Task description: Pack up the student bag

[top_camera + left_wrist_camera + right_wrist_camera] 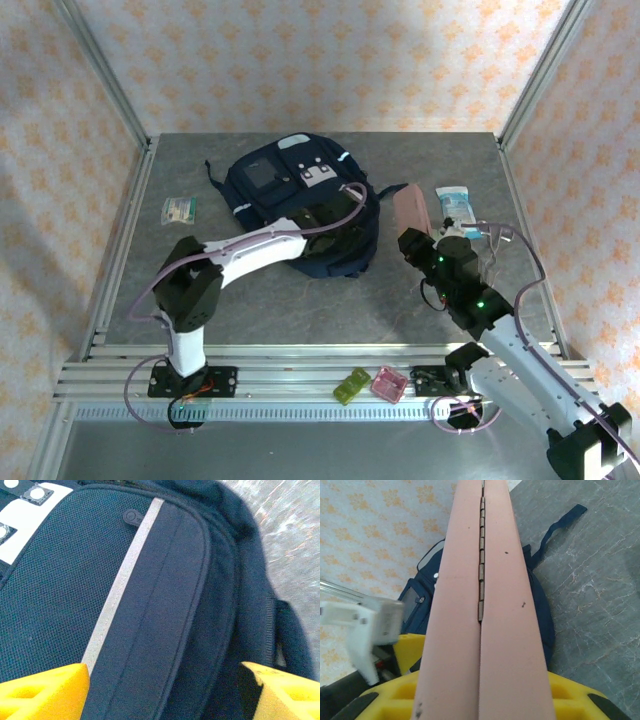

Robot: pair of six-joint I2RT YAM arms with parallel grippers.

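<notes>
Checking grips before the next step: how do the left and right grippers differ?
The left gripper stands open and empty; the right gripper is shut on a pink hinged case. The left is over the student bag, the right beside it. Both have yellow fingers.

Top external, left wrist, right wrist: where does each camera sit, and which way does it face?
Top external: above and behind, looking down at the table; left arm and right arm show.
Left wrist: on the left arm, facing the student bag; the open left hand shows.
Right wrist: looks along the pink hinged case held by the right hand.
Shared: all see the student bag.
</notes>
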